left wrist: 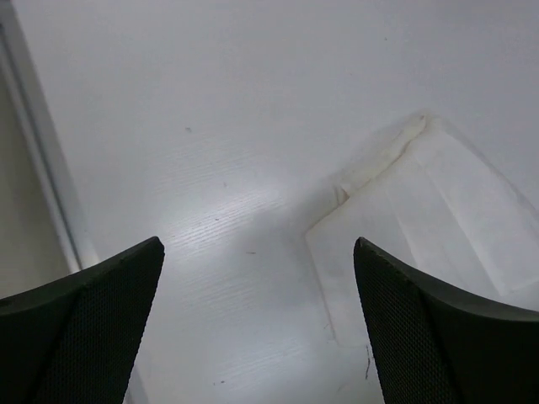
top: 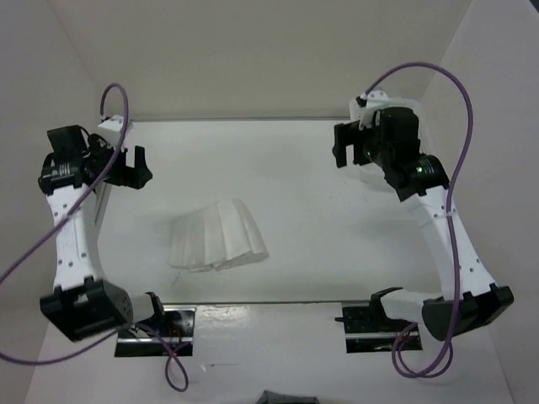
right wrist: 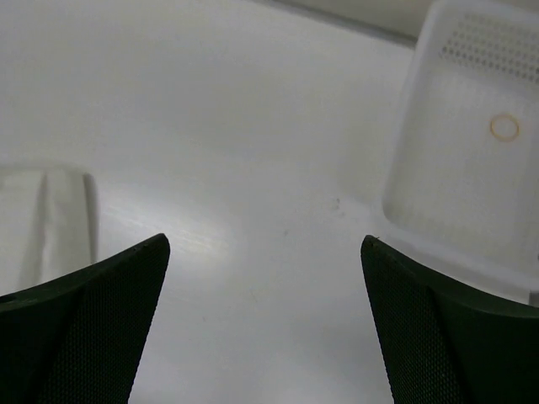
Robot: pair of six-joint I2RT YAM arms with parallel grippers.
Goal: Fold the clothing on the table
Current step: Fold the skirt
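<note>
**A:** Top external view first, so look left. Your left gripper (top: 133, 165) hangs high over the table (top: 295, 160). Its jaws are wide apart and hold nothing.

**B:** Where is the clothing?

**A:** You will find the clothing (top: 217, 236) left of the middle, near the front edge. It lies flat, well apart from both grippers. It looks folded into a small fan, so I think the job is nearly done.

**B:** What is it like?

**A:** Thin, white and soft, with straight pleat lines. The table is smooth.

**B:** And on your right?

**A:** Your right gripper (top: 344, 145) is high too, jaws wide apart, empty. I think both arms are out at the sides so they do not bump the fold. Near it sits a white plastic basket (right wrist: 472, 143) with little holes.
</note>
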